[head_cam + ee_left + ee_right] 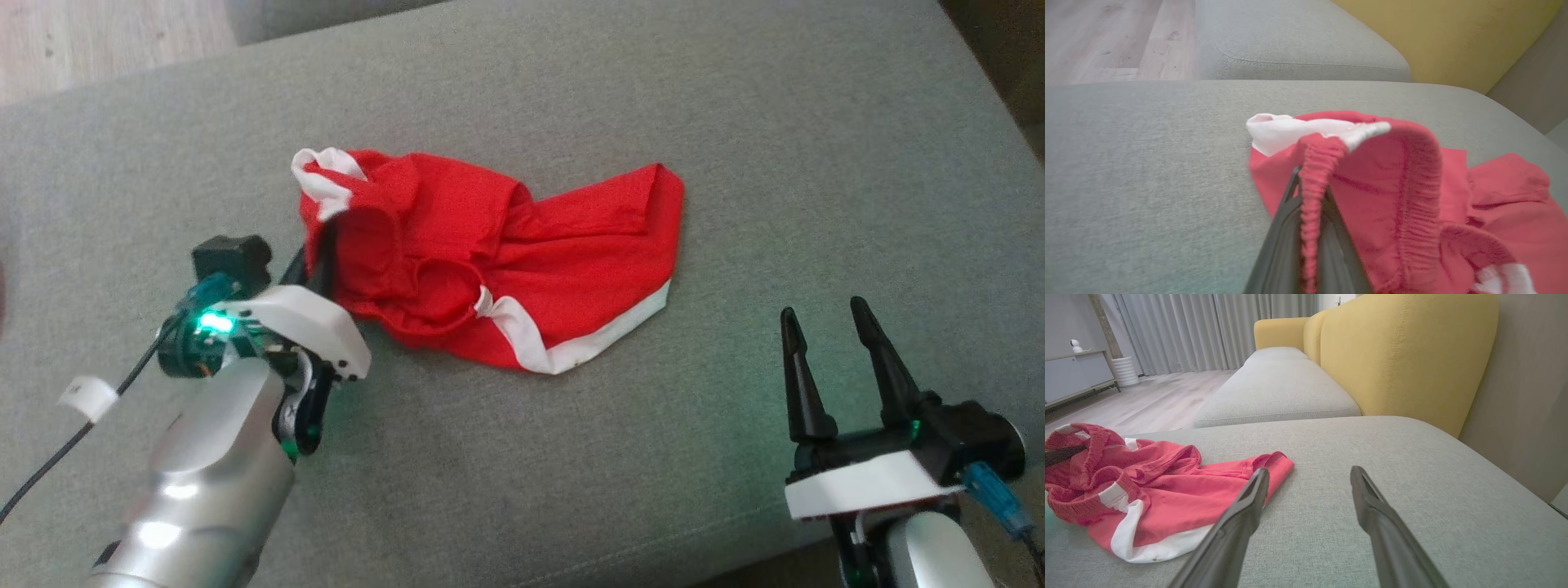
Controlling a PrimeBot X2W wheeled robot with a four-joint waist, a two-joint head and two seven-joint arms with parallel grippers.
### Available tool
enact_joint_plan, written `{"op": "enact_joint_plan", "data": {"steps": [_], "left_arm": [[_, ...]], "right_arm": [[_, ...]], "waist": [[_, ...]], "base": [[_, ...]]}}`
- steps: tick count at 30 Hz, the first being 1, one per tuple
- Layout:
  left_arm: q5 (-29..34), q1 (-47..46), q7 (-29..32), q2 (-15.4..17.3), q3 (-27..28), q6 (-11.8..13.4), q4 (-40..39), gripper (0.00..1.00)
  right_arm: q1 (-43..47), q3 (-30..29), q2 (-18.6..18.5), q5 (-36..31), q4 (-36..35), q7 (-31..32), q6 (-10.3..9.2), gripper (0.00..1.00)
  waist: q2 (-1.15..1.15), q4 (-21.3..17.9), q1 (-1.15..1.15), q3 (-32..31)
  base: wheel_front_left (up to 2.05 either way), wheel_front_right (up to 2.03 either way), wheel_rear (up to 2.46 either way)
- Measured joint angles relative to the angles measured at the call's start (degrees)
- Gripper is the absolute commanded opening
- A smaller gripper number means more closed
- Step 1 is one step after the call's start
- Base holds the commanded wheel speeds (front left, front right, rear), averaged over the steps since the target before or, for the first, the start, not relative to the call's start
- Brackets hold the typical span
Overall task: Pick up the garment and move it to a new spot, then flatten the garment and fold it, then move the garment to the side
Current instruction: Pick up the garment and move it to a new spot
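Left gripper [1310, 190] was clamped on the waistband [1412, 171] of the red shorts [522, 269], holding that edge up off the grey sofa cushion [735, 122], likely so we could carry them to a new spot. Our right gripper [823, 314] hung apart, fingers spread and empty. We found no readable writing.

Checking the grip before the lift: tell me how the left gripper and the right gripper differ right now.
The left gripper is shut on the waistband of the red garment; the right gripper is open, holding nothing. The left gripper touches the red garment at its left end; the right gripper sits apart from it, over bare grey cushion. Both have long dark fingers.
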Motion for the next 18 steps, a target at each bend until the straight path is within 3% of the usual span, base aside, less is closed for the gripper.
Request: {"op": "enact_joint_plan", "data": {"steps": [2,3,4,18], "left_arm": [[-0.15,-0.05,-1.88,-0.24,0.81,0.15,2.00,0.43],[-0.15,-0.16,-2.76,-0.32,0.94,0.33,2.87,0.85],[-0.15,-0.25,-3.41,-0.43,0.94,0.38,3.79,1.00],[3.46,-0.23,-9.67,-2.77,-2.15,-1.69,8.89,1.00]], "right_arm": [[-0.08,-0.10,0.00,0.00,0.07,-0.25,0.00,1.00],[-0.25,-0.11,0.00,-0.01,0.12,-0.43,0.00,1.00],[-0.57,-0.11,0.00,-0.01,0.24,-0.43,0.00,1.00],[-1.69,-2.00,0.00,-1.70,1.62,-0.16,0.00,1.00]], "waist": [[0.00,0.22,0.00,0.87],[0.00,0.44,0.00,1.17],[0.00,0.72,0.00,1.37],[0.00,6.54,-0.02,-3.13]], "base": [[0.00,0.00,0.00],[0.00,0.00,0.00],[0.00,0.00,0.00],[0.00,0.00,0.00]]}}
